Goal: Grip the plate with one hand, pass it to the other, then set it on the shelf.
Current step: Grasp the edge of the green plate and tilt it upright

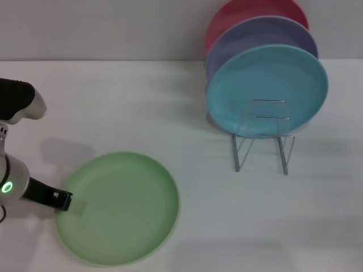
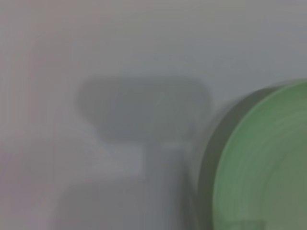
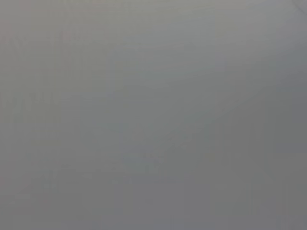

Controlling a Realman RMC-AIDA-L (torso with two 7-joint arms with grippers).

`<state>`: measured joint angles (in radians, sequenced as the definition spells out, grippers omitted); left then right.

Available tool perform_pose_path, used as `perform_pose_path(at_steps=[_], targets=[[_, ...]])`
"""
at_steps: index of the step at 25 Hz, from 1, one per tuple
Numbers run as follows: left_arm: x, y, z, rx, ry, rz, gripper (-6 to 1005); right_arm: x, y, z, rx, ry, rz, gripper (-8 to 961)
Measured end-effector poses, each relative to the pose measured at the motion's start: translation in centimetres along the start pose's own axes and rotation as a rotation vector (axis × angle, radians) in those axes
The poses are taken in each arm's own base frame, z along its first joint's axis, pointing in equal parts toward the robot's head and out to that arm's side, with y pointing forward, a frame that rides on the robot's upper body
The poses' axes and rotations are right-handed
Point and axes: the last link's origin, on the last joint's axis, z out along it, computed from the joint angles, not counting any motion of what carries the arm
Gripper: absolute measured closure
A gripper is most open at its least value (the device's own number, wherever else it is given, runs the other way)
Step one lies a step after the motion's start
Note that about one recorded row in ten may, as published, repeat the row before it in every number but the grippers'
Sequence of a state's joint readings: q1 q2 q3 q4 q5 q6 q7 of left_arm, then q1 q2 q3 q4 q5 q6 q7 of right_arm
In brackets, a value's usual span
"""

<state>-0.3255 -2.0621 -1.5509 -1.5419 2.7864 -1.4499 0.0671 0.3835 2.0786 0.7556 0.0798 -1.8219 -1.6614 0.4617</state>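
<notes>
— Plate: light green, round, flat on white table, near left part of scene.

— And relative to left gripper?

— Right at plate's left rim. Black fingertip end reaching in from left, touching or overlapping rim edge; forearm with green light ring farther left, at scene's edge. Faint darker shadow showing on plate's surface beside black tip.

— Clamped on rim, or open?

— Cannot tell. Only one black finger plainly visible from head view; second finger not distinguishable. In left wrist view, plate fills one side as green curve with dark shadow along its rim, over grey table surface with soft shadow of arm; no fingers seen there.

— Plate lifted?

— Appears flat on table, thin shadow under right and near edge only.

— Shelf?

— Thin silver wire rack with upright loops, far right of plate, well apart from it. Front loops bare. Behind them, three plates standing on edge: turquoise plate nearest, lavender plate behind, red plate farthest back, each leaning against next.

— Right gripper?

— Not seen in head view. Right wrist view shows only plain grey surface, nothing else recognisable.
</notes>
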Motion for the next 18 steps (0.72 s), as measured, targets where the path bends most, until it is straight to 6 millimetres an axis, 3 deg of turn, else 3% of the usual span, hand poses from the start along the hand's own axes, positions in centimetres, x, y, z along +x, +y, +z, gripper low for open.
perform_pose_path(at_steps=[18], targets=[[0.02, -0.08, 0.3, 0.001, -0.007, 0.016, 815, 0.07, 0.11, -0.03, -0.003, 0.003, 0.006, 287]])
